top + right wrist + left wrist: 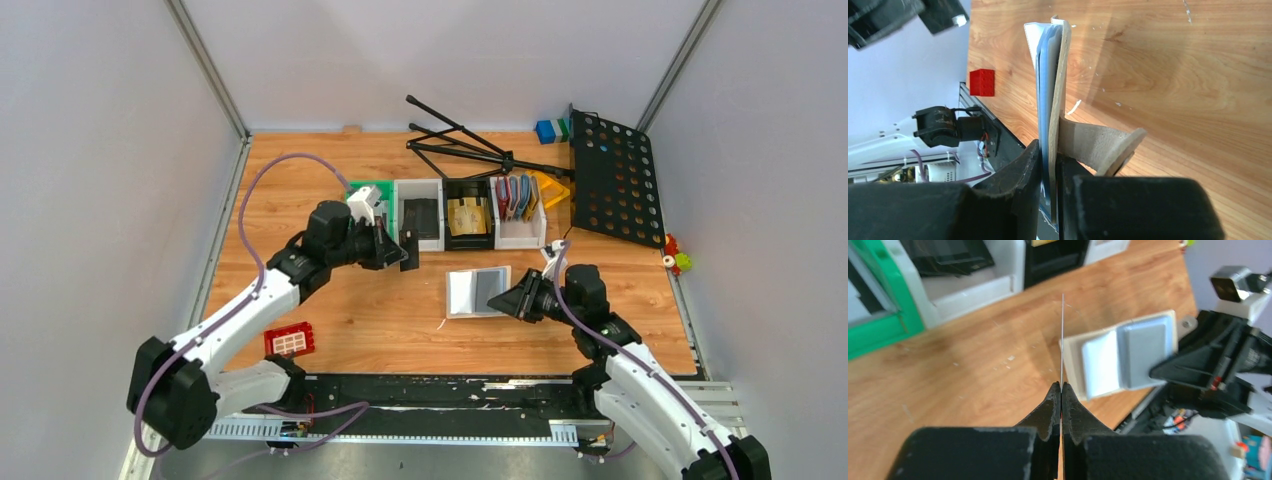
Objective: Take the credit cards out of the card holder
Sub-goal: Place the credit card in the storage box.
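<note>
Your right claw (512,300) gripped the card holder (477,291) by its edge, apparently anchoring it; your left claw (1061,386) pinched one credit card (1062,340) well apart.

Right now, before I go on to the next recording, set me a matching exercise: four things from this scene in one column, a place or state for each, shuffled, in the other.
Things:
1. left gripper
2. right gripper
3. red brick
4. coloured wallets

Places or states:
A. standing in a white bin
B. shut on the edge of the card holder
C. pinching a thin credit card, seen edge-on
D. lying flat on the table

Pairs: 1-C, 2-B, 3-D, 4-A
</note>
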Motion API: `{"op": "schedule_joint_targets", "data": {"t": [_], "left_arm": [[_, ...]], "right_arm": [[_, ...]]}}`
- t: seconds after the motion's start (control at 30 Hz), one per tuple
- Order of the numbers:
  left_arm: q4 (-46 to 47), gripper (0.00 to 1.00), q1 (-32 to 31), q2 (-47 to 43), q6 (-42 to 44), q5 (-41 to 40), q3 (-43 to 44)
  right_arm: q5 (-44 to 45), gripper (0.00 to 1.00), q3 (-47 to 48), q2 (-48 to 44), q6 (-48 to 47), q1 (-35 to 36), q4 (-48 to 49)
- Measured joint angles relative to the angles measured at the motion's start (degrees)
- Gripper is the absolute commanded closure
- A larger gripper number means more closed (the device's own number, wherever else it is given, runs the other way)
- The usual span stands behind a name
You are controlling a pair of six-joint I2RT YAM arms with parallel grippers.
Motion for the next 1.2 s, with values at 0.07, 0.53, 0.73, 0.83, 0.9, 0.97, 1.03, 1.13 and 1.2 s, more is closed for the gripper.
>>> {"op": "schedule_joint_targets", "data": {"t": [0.07, 0.53, 0.73, 0.83, 0.9, 0.97, 1.03, 1.13, 1.2], "left_arm": [[-1.49, 1.00, 0.00, 3.56, 2.38, -2.64, 3.06], [-5.75, 1.00, 0.11, 36.48, 11.47, -10.91, 28.89], [-6.80, 0.92, 0.87, 46.38, 12.76, -11.63, 37.09], [-8.07, 0.83, 1.16, 50.18, 13.16, -11.54, 40.15], [-9.90, 0.74, 1.16, 51.63, 13.40, -11.80, 41.86], [-12.11, 0.63, 1.16, 51.80, 13.97, -13.14, 42.71], [-13.14, 0.54, 1.16, 51.17, 14.60, -14.23, 42.82], [-15.67, 0.46, 1.16, 49.07, 15.82, -16.04, 42.71], [-17.03, 0.43, 1.16, 46.25, 16.44, -17.00, 41.90]], "right_arm": [[-0.17, 1.00, 0.00, 1.29, -1.42, 0.00, -0.33], [-4.20, 1.00, 0.00, 3.98, -5.44, 0.00, -0.17], [-4.31, 1.00, -0.50, 0.63, -5.90, 0.00, -0.24], [-4.28, 1.00, -0.59, 0.22, -6.10, 0.00, -0.24], [-4.28, 1.00, -0.59, 0.44, -6.21, 0.00, -0.24], [-4.28, 1.00, -0.59, 0.87, -6.27, 0.00, -0.24], [-4.28, 1.00, -0.59, 1.57, -6.45, 0.00, -0.26], [-4.31, 1.00, -0.59, 2.34, -6.64, 0.00, -0.22], [-4.33, 1.00, -0.59, 2.84, -6.67, 0.00, -0.24]]}}
